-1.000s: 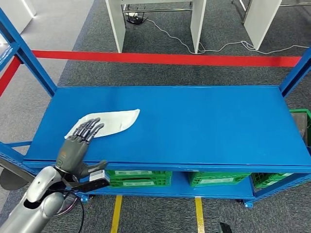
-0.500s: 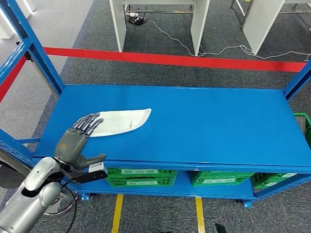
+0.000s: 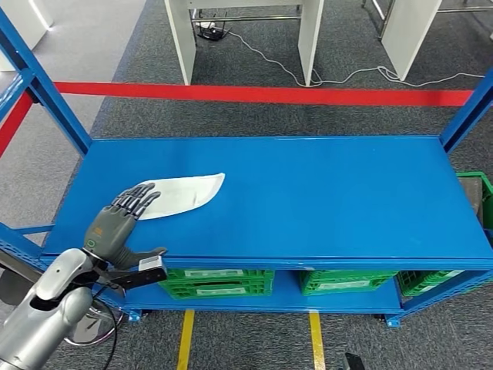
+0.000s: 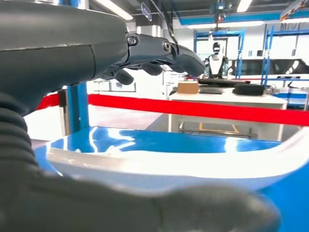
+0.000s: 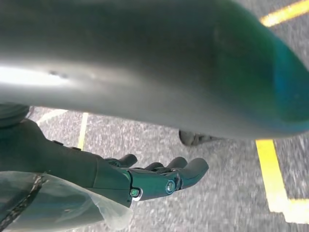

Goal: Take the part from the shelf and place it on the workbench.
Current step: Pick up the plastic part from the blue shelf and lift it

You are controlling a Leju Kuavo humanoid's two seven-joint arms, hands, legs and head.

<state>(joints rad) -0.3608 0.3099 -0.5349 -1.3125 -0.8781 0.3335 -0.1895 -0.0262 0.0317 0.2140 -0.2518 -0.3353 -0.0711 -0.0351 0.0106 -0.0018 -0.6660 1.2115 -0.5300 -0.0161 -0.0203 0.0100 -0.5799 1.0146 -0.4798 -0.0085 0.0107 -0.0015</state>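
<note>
The left hand (image 3: 119,225) rests at the near left of the blue shelf (image 3: 326,193), fingers extended and spread, thumb out to the right along the shelf's near edge; it holds nothing. Its fingertips (image 3: 143,194) cover the left end of the part (image 3: 183,194), so that end is hidden in the head view. The part is a flat white curved piece lying on the shelf top, left of centre. Its long axis runs left to right, with the tapered tip pointing right and slightly far. In the left wrist view the part (image 4: 171,166) lies between the fingers (image 4: 164,50) and the blurred thumb; contact cannot be determined. The right hand (image 5: 153,181) hangs over the floor, fingers loosely extended, empty. Green crates (image 3: 221,282) sit on the lower level, partly hidden.
</note>
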